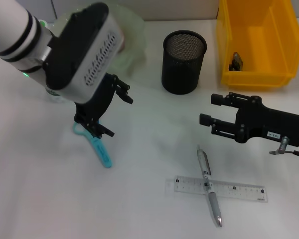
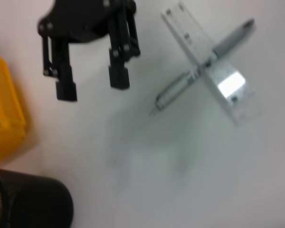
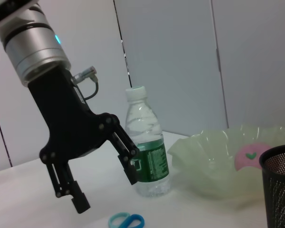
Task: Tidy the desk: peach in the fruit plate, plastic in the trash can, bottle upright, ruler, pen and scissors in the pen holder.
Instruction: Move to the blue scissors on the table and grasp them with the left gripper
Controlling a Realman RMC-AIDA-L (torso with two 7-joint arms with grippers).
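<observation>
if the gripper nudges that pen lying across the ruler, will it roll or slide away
The pen looks round and smooth, so it would probably roll if pushed sideways. It lies across the flat ruler, likely rocking on it rather than sitting flush. It seems stiff and light, so a pinch by the open right gripper should lift it easily.

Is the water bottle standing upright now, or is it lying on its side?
Upright. In the right wrist view the bottle stands on its base on the table, white cap on top, behind the open left gripper and beside the fruit plate.
</observation>
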